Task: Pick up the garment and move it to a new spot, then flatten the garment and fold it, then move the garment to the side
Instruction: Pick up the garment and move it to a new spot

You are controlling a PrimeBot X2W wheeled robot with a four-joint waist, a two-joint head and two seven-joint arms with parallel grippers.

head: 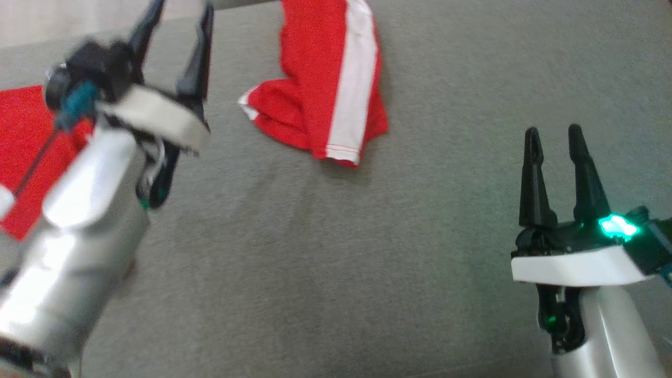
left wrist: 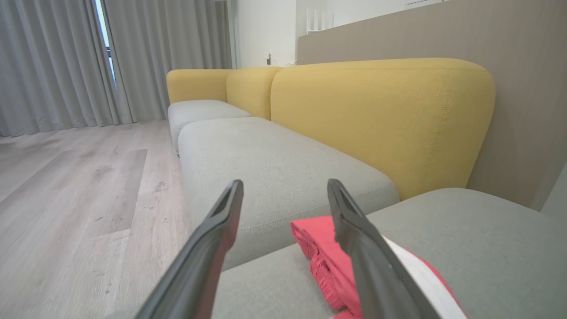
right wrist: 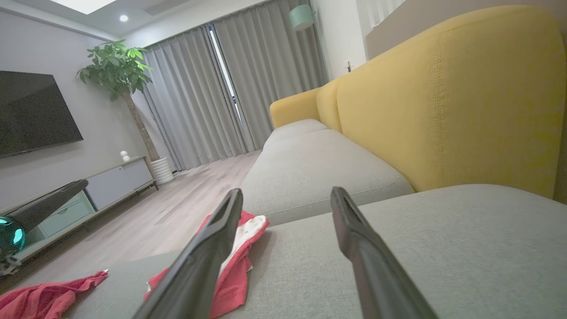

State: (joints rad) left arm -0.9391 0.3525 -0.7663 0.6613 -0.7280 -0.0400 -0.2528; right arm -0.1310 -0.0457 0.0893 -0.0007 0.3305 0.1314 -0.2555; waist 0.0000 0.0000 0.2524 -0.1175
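Holding nothing, the left gripper (head: pixel 178 23) and the right gripper (head: pixel 554 134) both have their fingers wide apart. The garment (head: pixel 320 89) lies on the gray sofa seat (head: pixel 367 262), just beside the left gripper's tips and well to the left of the right gripper. It looks soft, light and floppy, so I would pinch its near hem. It is red with a white stripe, all bunched up.

head: down onto sofa seat (head: pixel 336 262) | wrists: low, along it toward curtains (left wrist: pixel 53 66) | shared: red garment (head: pixel 310 79)
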